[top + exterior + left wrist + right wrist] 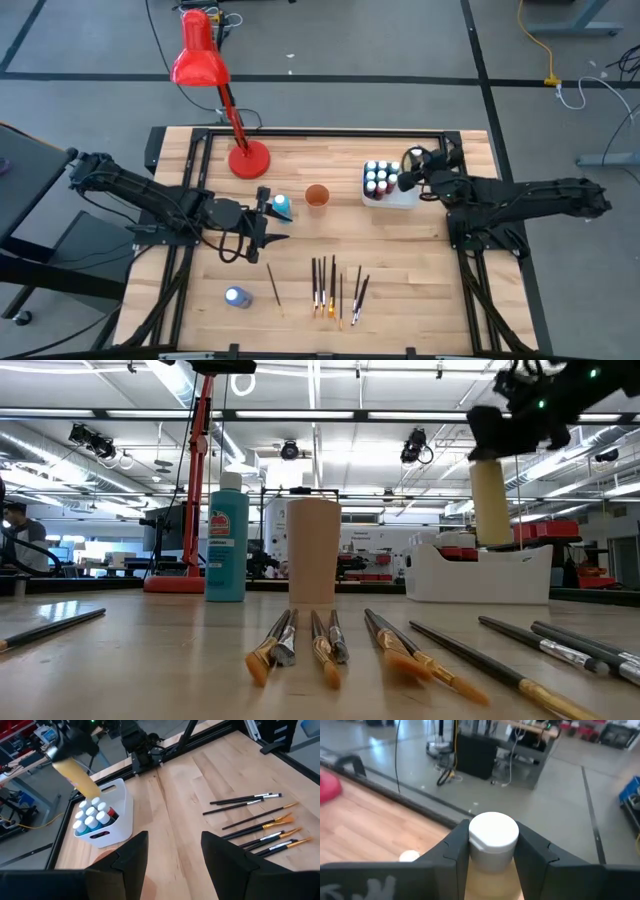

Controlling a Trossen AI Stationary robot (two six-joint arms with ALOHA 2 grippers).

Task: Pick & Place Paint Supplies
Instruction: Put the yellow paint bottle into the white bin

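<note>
A: Holding a pale yellow bottle [492, 865] with a white cap, the right hand [492, 851] has its fingers clamped on either side of the neck, just under the cap.

B: Where is it over the worktop [420, 250]?

A: Above the white tub [400, 195] near the far right edge, raised clear of it. From the level camera the bottle [490, 500] hangs upright over the tub [480, 575], its base about at the rim.

B: What's in the tub?

A: A cluster of small white-capped paint bottles [90, 815], standing upright and packed together. At least one red label shows; the other colours I can't make out well.

B: And the left hand?

A: The left hand [172, 855] is raised well above the middle of the worktop, fingers apart with nothing between them. A blue bottle [281, 206] stands just beside it, near the small orange cup [317, 196].

B: The brushes?

A: Several dark-handled paintbrushes [335, 290] lie side by side toward the near edge, bristle ends pointing at the front. One more brush [274, 284] lies apart to their left, and a small bottle [236, 296] with a white cap sits further left still.

B: Anything else up there?

A: A red desk lamp [215, 90] with its round base at the far side of the worktop.
</note>
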